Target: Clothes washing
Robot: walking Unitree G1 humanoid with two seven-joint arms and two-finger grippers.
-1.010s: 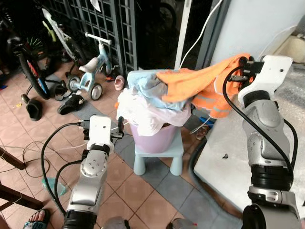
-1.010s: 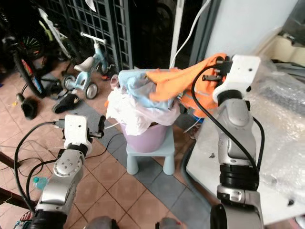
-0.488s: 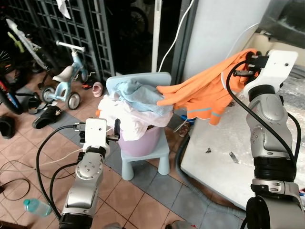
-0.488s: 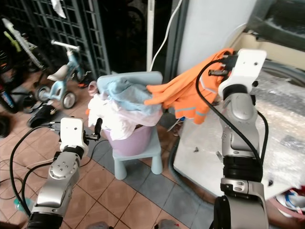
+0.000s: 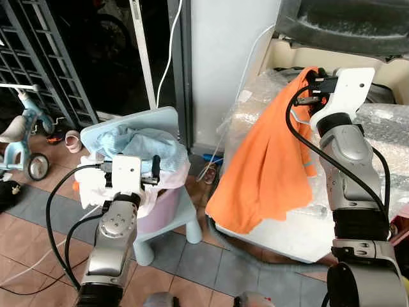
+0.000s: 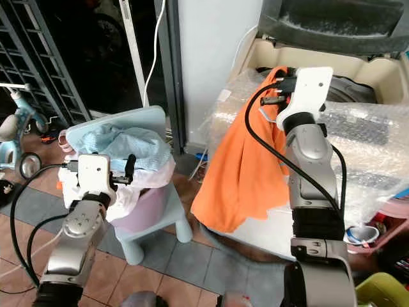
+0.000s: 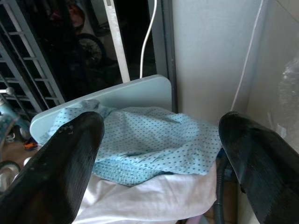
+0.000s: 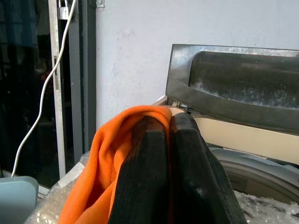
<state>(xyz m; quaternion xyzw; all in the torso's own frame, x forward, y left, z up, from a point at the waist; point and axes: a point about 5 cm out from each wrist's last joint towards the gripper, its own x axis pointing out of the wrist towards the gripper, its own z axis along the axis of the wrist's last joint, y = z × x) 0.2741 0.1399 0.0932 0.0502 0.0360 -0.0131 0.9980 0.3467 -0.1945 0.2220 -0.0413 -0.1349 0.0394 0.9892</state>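
An orange garment [image 5: 265, 173] hangs from my right gripper [image 5: 309, 89], which is shut on its top edge above the front of the washing machine [image 5: 377, 121]. The cloth drapes down the machine's bubble-wrapped side almost to the floor. The machine's dark lid [image 8: 243, 88] stands raised behind. A purple laundry basket [image 5: 160, 208] piled with a light blue dotted cloth [image 7: 140, 144] and white clothes sits on a pale blue stool [image 5: 166, 233]. My left gripper [image 7: 159, 140] is open, held just in front of that pile.
A white cable [image 5: 167, 48] hangs beside a dark doorway. A child's tricycle [image 5: 22, 144] and a pink shoe [image 5: 72, 139] stand at the left by a metal grille. A pink basin [image 6: 377, 233] sits low at the right. Tiled floor lies in front.
My view has swung right from the basket to the washing machine. The right gripper carried the orange garment off the pile, and it now hangs free over the machine's front.
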